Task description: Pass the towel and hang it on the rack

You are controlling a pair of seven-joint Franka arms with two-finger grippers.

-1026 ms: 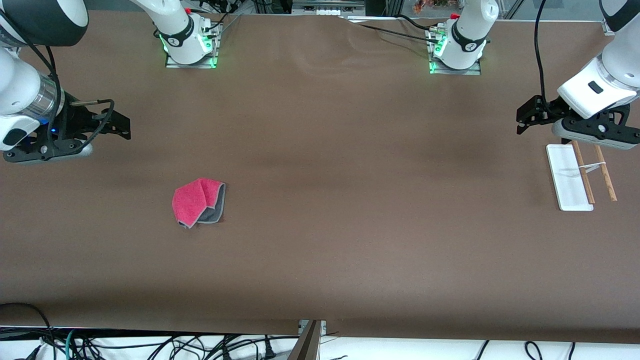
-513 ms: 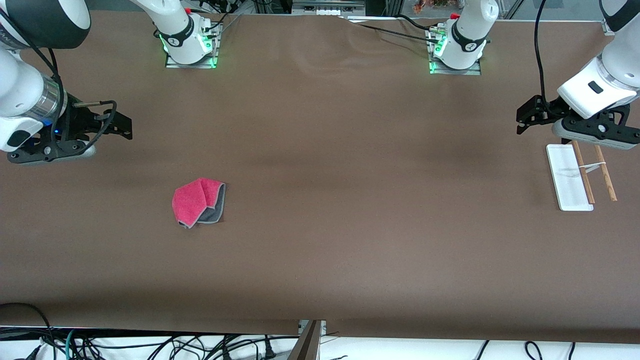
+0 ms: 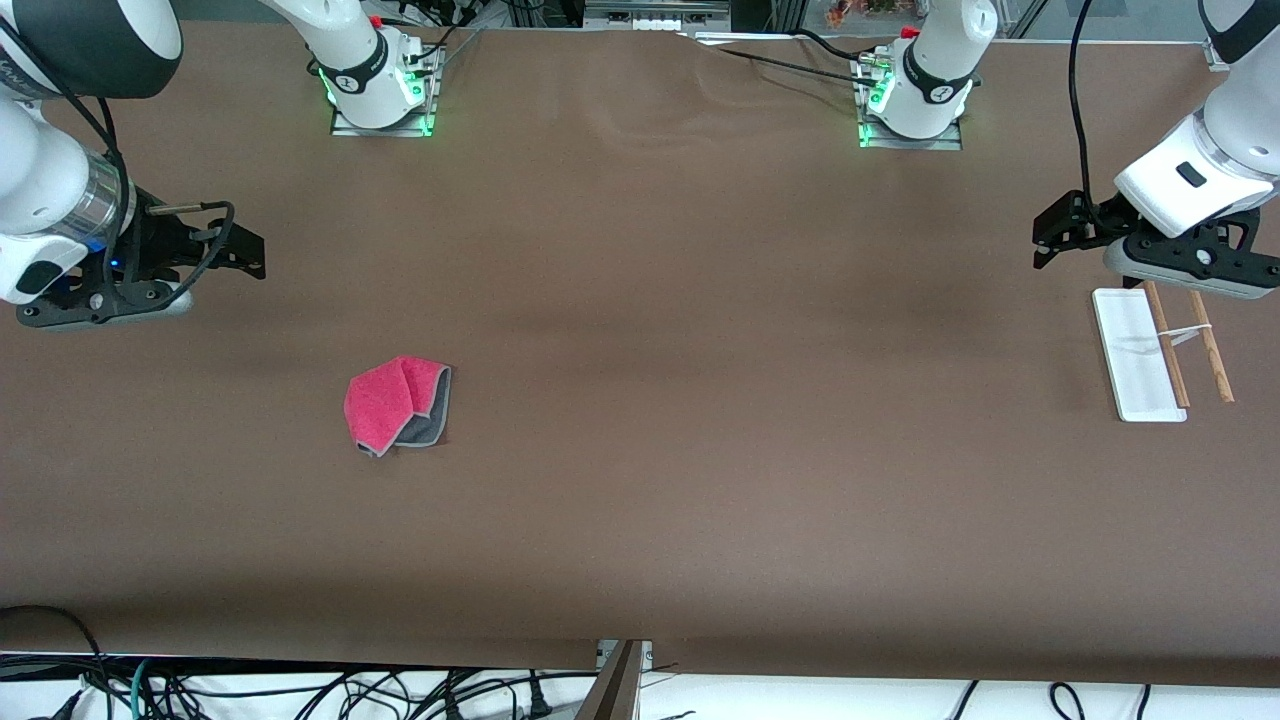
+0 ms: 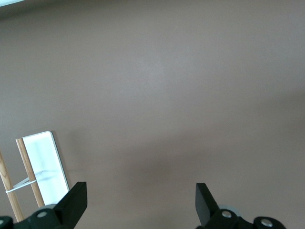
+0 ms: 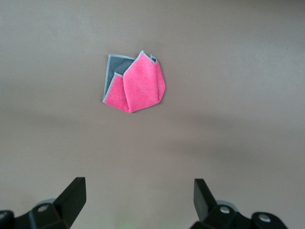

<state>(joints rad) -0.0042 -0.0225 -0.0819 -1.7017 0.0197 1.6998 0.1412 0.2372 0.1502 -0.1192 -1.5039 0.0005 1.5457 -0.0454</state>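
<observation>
- Right gripper (image 3: 245,255): jaws spread wide and empty, hovering over bare worktop (image 3: 640,480) at the right arm's end.
- Left gripper (image 3: 1045,240): jaws likewise apart, waiting beside the rack (image 3: 1140,355).
- Towel (image 3: 397,405) lies crumpled on the worktop, ungrasped; the pickup step seems barely begun, so next the right gripper must descend onto it.

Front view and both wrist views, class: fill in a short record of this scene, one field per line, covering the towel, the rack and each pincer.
towel: crumpled on the table toward the right arm's end, pink side up, grey underside showing, nothing gripping it
rack: at the left arm's end, bare
right pincer: open, empty, above bare table
left pincer: open, empty, in the air beside the rack
</observation>
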